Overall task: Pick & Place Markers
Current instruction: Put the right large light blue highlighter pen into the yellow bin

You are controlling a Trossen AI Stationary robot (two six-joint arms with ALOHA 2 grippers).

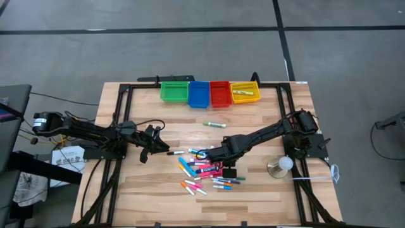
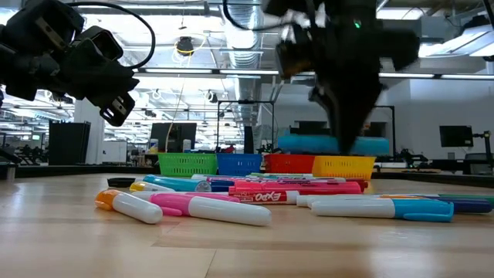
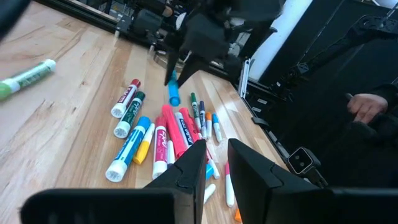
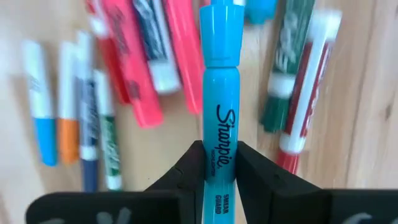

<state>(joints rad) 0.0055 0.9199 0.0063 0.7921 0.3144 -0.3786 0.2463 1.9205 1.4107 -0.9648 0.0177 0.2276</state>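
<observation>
Several markers (image 1: pixel 205 172) lie in a loose pile on the wooden table's near middle; the low view shows them (image 2: pixel 231 202) flat on their sides. My right gripper (image 1: pixel 226 159) hangs above the pile's far edge, shut on a light-blue marker (image 4: pixel 221 81), which also shows in the low view (image 2: pixel 332 144). My left gripper (image 1: pixel 161 151) waits left of the pile, level and pointing at it. Its fingers (image 3: pixel 193 168) are almost together, with nothing between them. My right gripper pinches the light-blue marker's barrel (image 4: pixel 221 134) between its two fingers, at the printed label below the cap. The fingers point down from above and lie across the marker. The marker hangs about level, lifted clear of the pile.
Green (image 1: pixel 174 92), blue (image 1: pixel 199 94), red (image 1: pixel 219 94) and yellow (image 1: pixel 245 92) bins stand in a row at the far edge; the yellow one holds a marker. A lone green marker (image 1: pixel 215 124) lies between bins and pile. A round object (image 1: pixel 281 166) sits near the right arm's base.
</observation>
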